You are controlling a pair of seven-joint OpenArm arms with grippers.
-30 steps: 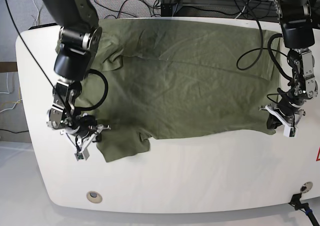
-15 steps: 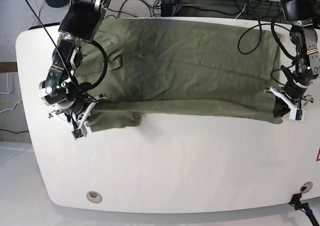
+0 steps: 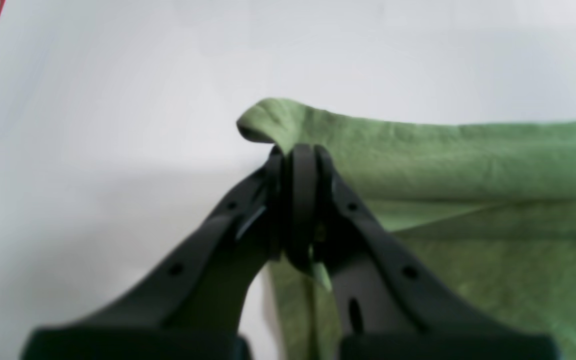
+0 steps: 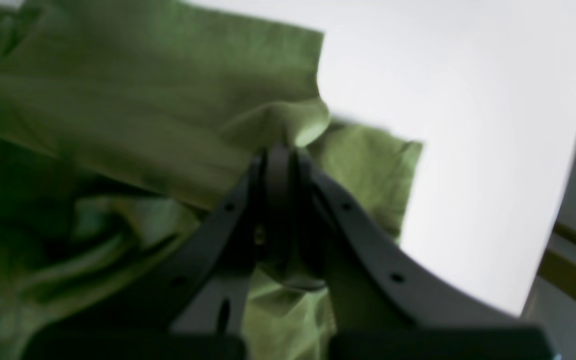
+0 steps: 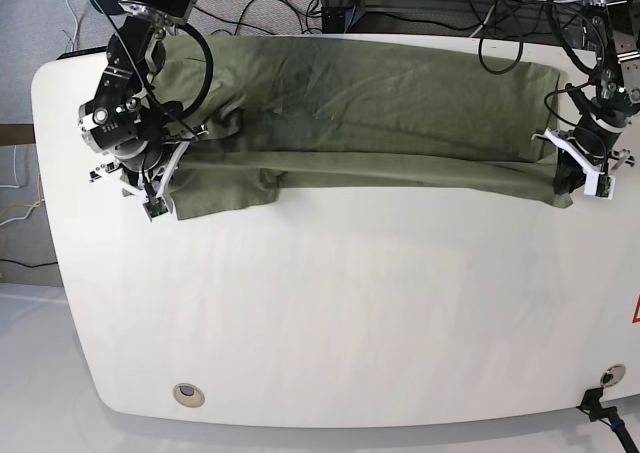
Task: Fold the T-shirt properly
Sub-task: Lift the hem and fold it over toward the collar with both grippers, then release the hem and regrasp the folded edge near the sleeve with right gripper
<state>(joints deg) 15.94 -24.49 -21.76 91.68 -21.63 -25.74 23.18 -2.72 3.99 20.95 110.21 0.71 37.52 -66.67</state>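
While both claws pinch its near edge, the T-shirt (image 5: 380, 103) lies across the far half of the white tabletop (image 5: 340, 313).

Seen from the base camera, the olive cloth stretches sideways along the far side, its near edge doubled over into a long fold that runs from one arm to the other. The left claw (image 3: 298, 150) is clamped tight on a corner of that fold – a small lip of green curls up just past its tips (the rest of the cloth trails off to one side). The right claw (image 4: 280, 150) is likewise pressed closed on fabric, with a bunched peak rising right at its tips and a sleeve hanging beside it. Dark cables (image 5: 500, 43) loop over the shirt's far edge – near the left arm.
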